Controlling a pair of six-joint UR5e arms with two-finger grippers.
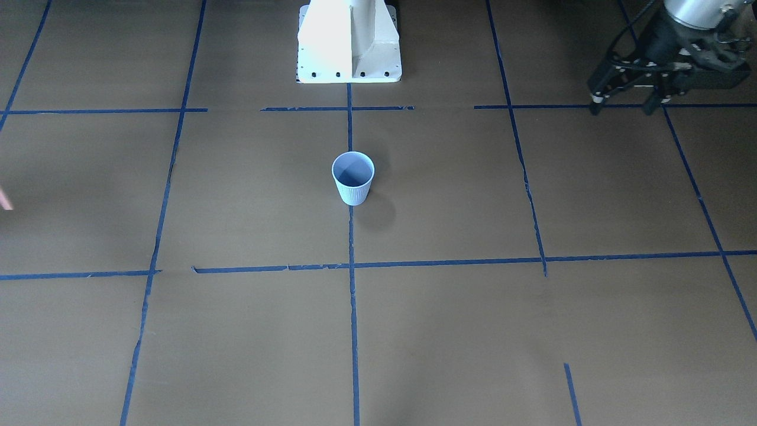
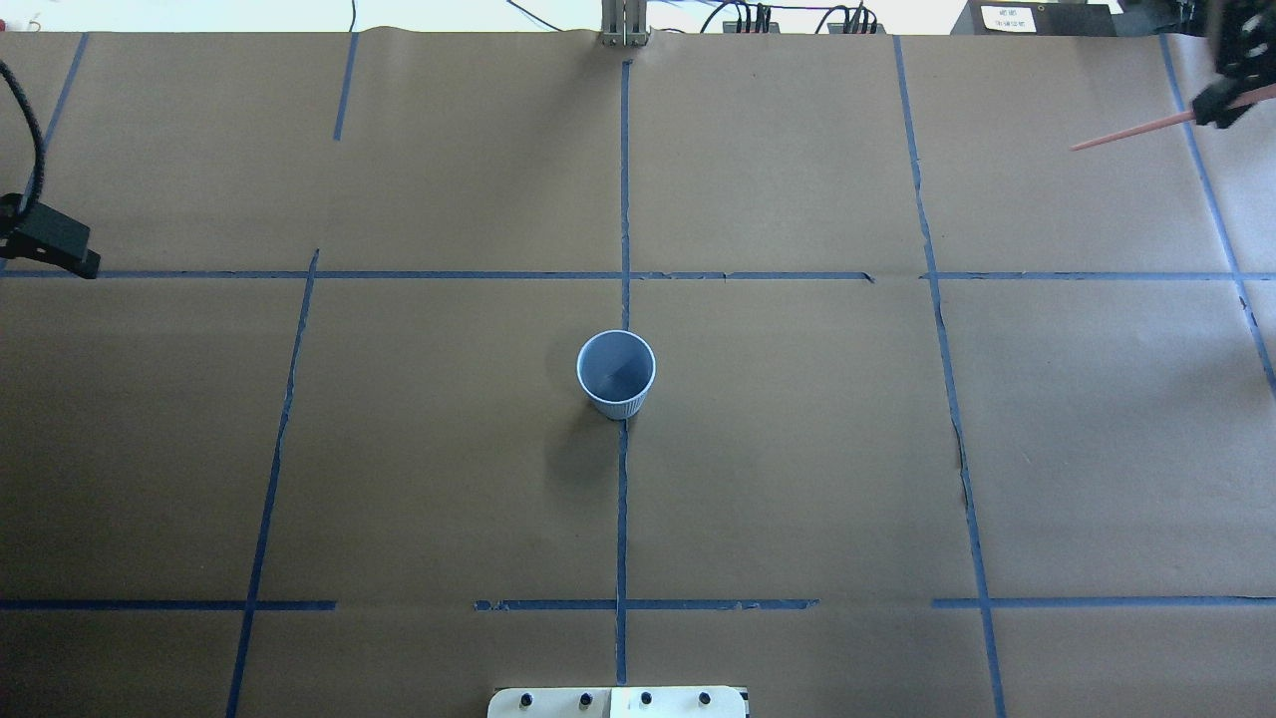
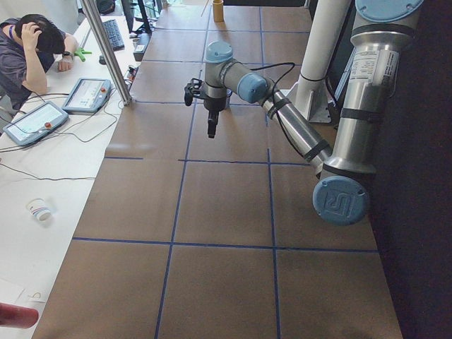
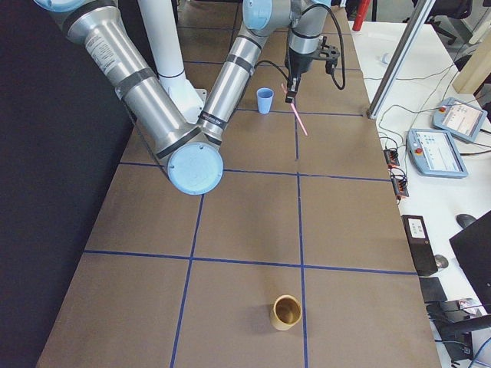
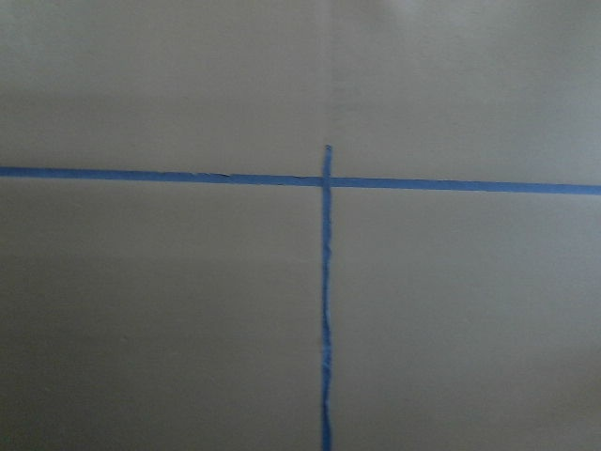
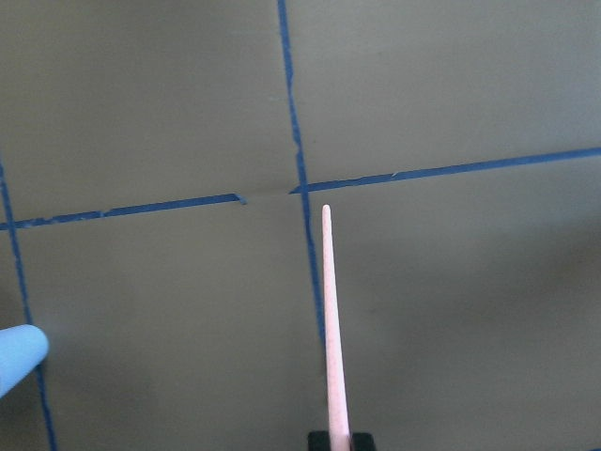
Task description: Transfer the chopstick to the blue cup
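Blue cup (image 2: pixel 616 374) upright, mouth up, on the brown-papered table (image 2: pixel 797 479), set right on a blue tape line (image 2: pixel 623 519). Chopstick (image 2: pixel 1136 130) well apart from the blue cup, far off to its right and farther from the robot's base (image 1: pixel 349 53) than the cup itself. Pinched at one end by the right gripper (image 2: pixel 1221 108), jaws pressed together on the stick. Slanting downward from there, free end turned toward the blue cup's side. In the right wrist view, stretching straight out from the jaws over the table, with a sliver of the blue cup at the lower left edge. The low tip hangs clear of the table. Left gripper (image 1: pixel 624 105) well off on the blue cup's other side, to its left, hovering above the table with jaws spread. Much farther to the blue cup's right than the chopstick, toward the table's end: a small tan cup (image 4: pixel 288 312), upright. On the blue cup's far side from the robot, past the table's edge: a person (image 3: pixel 28 56) seated at a white side table (image 3: pixel 28 233).
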